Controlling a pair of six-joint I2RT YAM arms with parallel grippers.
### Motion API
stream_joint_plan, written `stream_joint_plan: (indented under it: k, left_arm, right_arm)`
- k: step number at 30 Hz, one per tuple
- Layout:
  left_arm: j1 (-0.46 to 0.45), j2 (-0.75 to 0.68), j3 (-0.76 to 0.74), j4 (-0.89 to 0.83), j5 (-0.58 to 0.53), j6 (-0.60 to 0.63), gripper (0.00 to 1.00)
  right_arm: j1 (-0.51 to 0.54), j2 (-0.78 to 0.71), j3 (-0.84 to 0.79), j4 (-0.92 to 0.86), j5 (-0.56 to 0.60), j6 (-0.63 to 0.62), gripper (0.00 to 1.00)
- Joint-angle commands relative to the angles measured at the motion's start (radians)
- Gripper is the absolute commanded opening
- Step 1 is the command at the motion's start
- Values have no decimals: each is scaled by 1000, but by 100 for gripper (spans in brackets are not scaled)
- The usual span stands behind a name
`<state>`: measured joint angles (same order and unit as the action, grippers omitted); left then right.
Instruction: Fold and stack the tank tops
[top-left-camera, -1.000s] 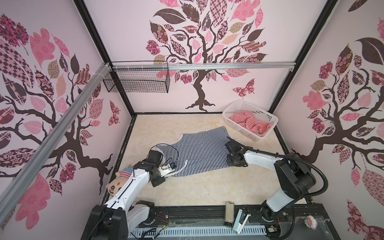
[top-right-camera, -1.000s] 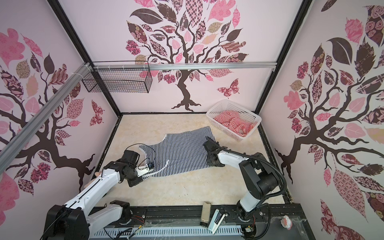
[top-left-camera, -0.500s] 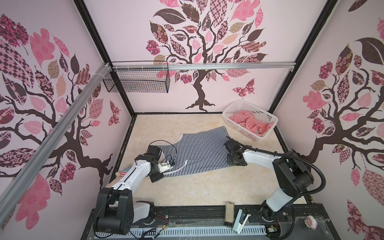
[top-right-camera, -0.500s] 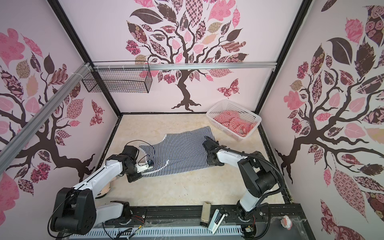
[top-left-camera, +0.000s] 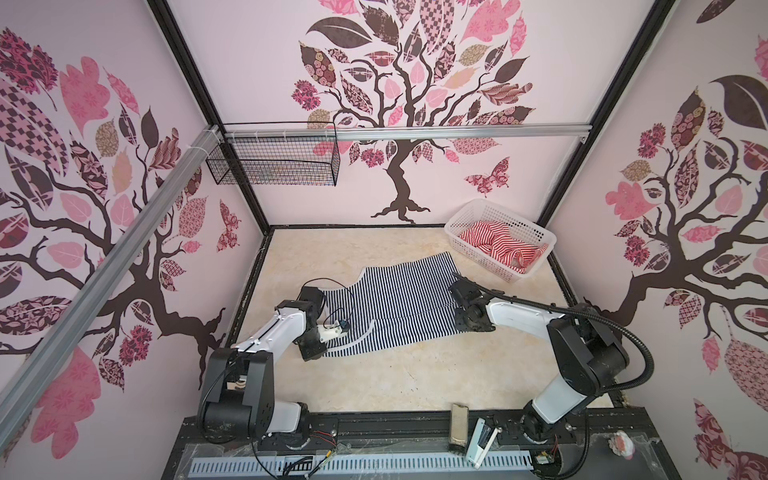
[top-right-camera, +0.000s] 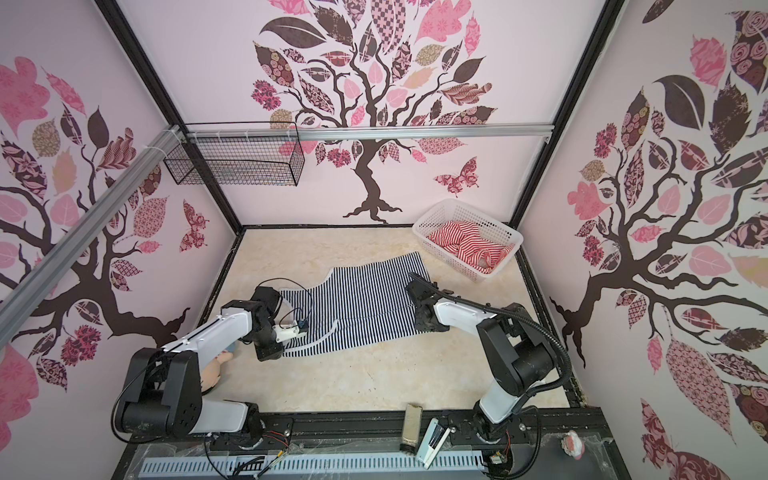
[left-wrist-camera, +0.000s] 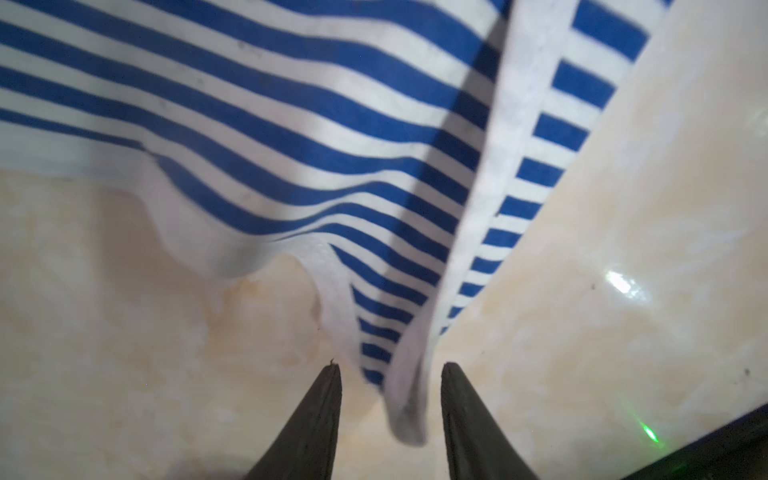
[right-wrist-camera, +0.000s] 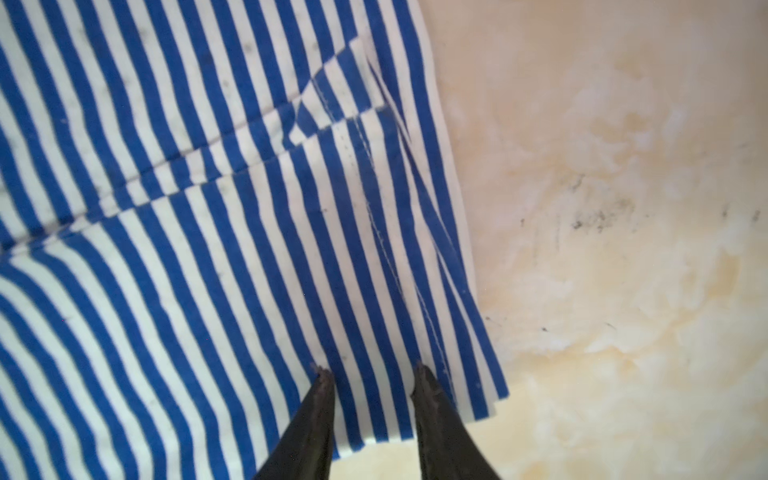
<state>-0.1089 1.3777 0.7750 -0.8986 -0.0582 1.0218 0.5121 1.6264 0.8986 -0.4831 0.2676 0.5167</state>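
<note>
navy-and-white striped knit tank top: flat on beige surface beside white perforated plastic basket | red-and-white striped tank top: in basket | left gripper: jaws apart around strap end | right gripper: jaws apart on hem

The bench is a pale beige, marbled surface with a slight gloss. A navy-and-white striped tank top lies spread flat on its middle, straps at the left end, hem at the right (one crease runs across the cloth). Beyond the hem end, towards the back, a white perforated basket sits on the surface. Off the strap end, towards the front, a plush doll lies mostly hidden. Dark scuffs mark the bare surface just past the hem.
</note>
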Motion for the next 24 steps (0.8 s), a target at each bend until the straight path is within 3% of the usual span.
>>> stream_joint_plan:
  k: [1, 6, 12, 18, 24]
  left_arm:
    - [7, -75, 72, -74, 68, -24, 47]
    - [6, -106, 132, -115, 168, -76, 49]
    - [-12, -19, 161, 8, 202, -212, 50]
    - [-28, 126, 160, 102, 98, -278, 50]
    - [-28, 173, 117, 164, -5, -293, 49]
  right_arm:
    - [29, -82, 42, -53, -18, 0, 37]
    - [107, -83, 125, -80, -35, 12, 37]
    - [161, -4, 218, -28, -156, 41, 37]
    - [201, 97, 305, 55, -291, 67, 37]
    - [230, 179, 362, 76, -309, 83, 37]
